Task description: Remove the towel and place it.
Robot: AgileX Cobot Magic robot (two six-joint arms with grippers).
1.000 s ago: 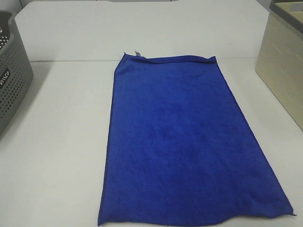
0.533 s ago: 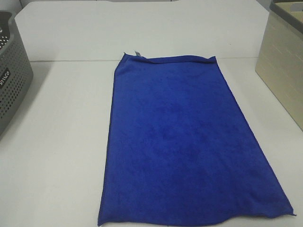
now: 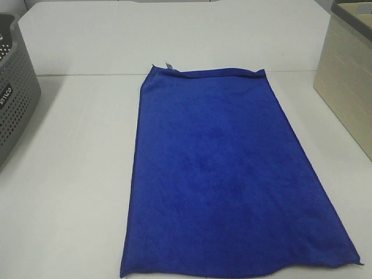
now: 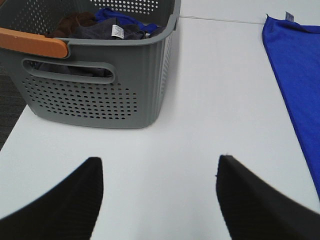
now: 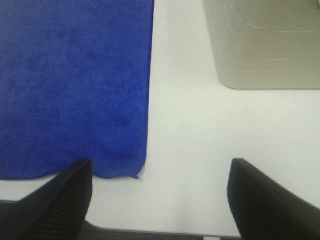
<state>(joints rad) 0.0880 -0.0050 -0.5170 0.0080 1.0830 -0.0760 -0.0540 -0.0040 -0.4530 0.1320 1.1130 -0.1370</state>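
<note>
The large rectangular royal-blue microfibre towel (image 3: 226,174) lies spread flat on the white desk (image 3: 75,168), between a grey perforated plastic basket (image 4: 100,75) holding dark clothes and a beige box (image 3: 349,75). The left hand (image 4: 160,195) and the right hand (image 5: 160,195) hover released, fingers spread, touching nothing
</note>
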